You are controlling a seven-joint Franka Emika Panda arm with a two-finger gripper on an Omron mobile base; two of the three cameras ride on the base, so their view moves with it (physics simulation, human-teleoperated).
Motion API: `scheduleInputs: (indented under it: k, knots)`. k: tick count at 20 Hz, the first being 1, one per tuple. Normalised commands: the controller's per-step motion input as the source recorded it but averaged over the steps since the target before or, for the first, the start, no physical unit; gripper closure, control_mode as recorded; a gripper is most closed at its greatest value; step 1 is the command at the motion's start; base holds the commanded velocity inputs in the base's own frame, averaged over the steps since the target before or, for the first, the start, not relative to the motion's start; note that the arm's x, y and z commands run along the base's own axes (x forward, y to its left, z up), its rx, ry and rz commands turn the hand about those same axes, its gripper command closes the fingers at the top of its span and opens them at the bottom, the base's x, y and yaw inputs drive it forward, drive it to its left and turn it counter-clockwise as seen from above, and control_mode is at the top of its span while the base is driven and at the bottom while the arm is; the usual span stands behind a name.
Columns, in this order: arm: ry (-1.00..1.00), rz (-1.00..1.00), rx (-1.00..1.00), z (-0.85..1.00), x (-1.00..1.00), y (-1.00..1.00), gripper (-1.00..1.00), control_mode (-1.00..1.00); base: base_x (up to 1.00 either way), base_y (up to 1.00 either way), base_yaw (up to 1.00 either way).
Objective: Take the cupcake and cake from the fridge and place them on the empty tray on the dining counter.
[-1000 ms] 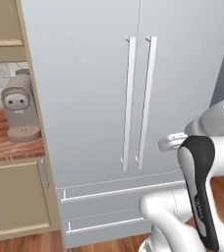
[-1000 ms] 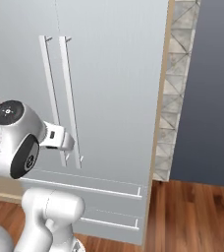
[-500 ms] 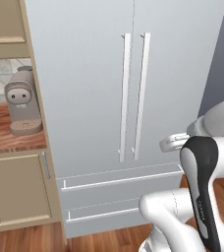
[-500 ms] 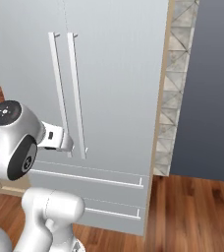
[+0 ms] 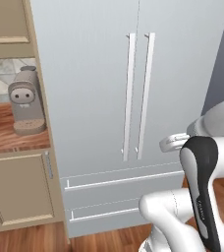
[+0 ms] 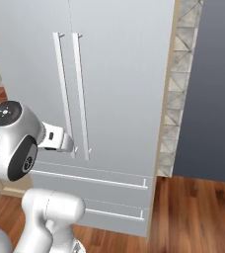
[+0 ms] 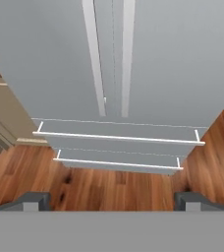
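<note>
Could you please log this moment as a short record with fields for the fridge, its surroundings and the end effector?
fridge: both doors shut, both drawers shut
handles: two white vertical bars, side by side at the door seam
drawers: two, stacked under the doors
end effector: open, empty, facing the fridge's lower part, apart from it
coffee machine: on the wooden worktop left of the fridge
floor: wood

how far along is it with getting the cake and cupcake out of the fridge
Nothing looks done yet: both doors of the fridge are shut, handles untouched, both drawers closed. In hand: the gripper is open and empty, facing the lower doors from a short way off. Left: open a door, take out cupcake and cake, and carry them to the tray.
</note>
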Motion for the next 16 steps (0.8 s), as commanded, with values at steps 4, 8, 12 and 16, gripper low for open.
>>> scheduleInputs:
  k: [4, 8, 12, 16]
  knots:
    - [0.0, 0.0, 0.0, 0.0, 0.0, 0.0, -1.0, 1.0, -0.02, 0.22, 0.0]
    - [0.0, 0.0, 0.0, 0.0, 0.0, 0.0, -1.0, 1.0, -0.05, 0.19, 0.0]
    - [0.0, 0.0, 0.0, 0.0, 0.0, 0.0, -1.0, 1.0, -0.07, 0.16, 0.0]
    - [-0.1, 0.0, -0.04, -0.07, 0.07, 0.01, -1.0, -1.0, 0.0, 0.0, 0.0]
